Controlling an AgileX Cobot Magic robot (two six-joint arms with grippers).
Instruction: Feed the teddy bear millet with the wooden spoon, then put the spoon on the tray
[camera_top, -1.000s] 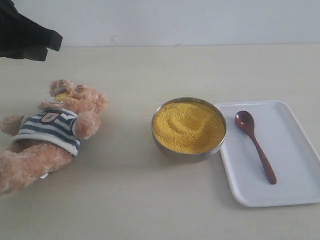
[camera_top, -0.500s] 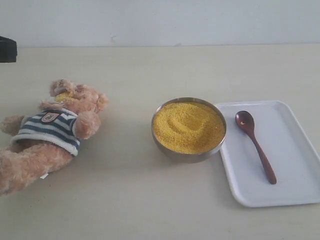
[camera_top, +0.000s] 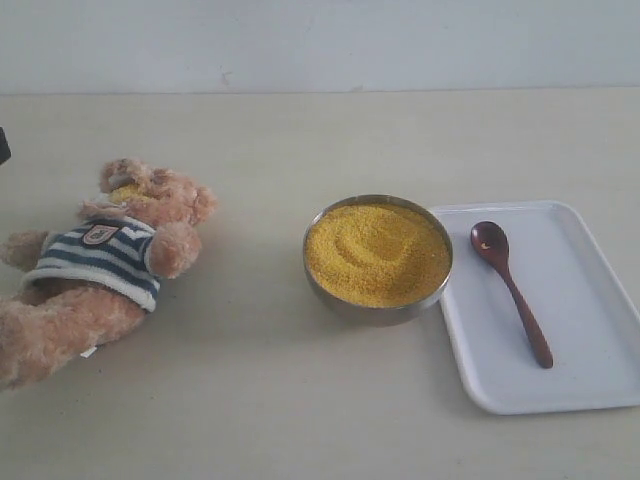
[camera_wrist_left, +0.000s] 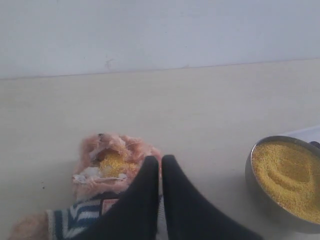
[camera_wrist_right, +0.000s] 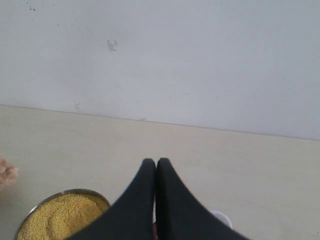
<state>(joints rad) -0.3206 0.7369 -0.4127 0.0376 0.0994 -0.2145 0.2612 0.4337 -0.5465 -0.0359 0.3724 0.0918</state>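
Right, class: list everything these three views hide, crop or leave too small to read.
1. Bear: legs cropped by the exterior view's left edge; badge too small to read.
2. Bear's torso: left wrist view, behind the left gripper.
3. Spoon: right wrist view, almost wholly hidden behind the right gripper.
4. Tray: right side cropped by the exterior view's right edge.

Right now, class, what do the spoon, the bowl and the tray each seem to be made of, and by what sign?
Wooden spoon: wood, by its dark reddish-brown, faintly glossy surface. Bowl: metal, probably steel, by its grey shiny wall. Tray: smooth white, perhaps plastic or melamine; the look leaves it open.
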